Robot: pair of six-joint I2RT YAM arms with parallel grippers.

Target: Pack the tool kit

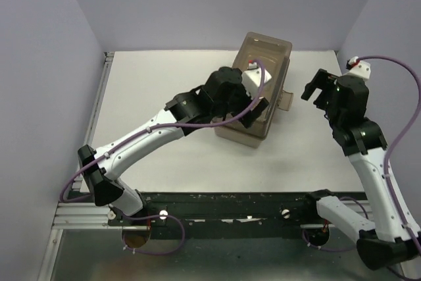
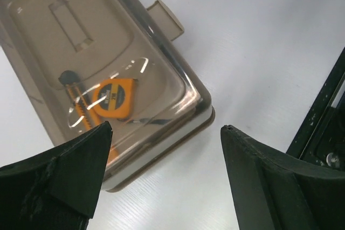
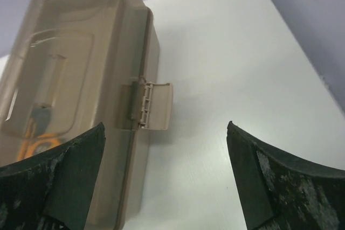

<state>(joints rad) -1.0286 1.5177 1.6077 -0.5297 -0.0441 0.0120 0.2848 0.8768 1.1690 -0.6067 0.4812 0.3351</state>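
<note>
The beige toolbox [image 1: 258, 64] with its smoky brown lid down stands at the back middle of the table. Its latch [image 1: 285, 100] sticks out flat on the right side, unfastened; it also shows in the right wrist view [image 3: 156, 106]. Through the lid I see an orange tape measure [image 2: 112, 98] and an orange-and-black tool [image 2: 75, 98]. My left gripper [image 1: 253, 113] is open and empty above the box's near end [image 2: 161, 127]. My right gripper [image 1: 316, 90] is open and empty, right of the latch.
A black rail [image 1: 223, 199] with the arm bases runs along the near table edge. Purple cables [image 1: 395, 123] loop from both arms. Grey walls close in the back and sides. White tabletop [image 1: 158, 83] lies left of the box.
</note>
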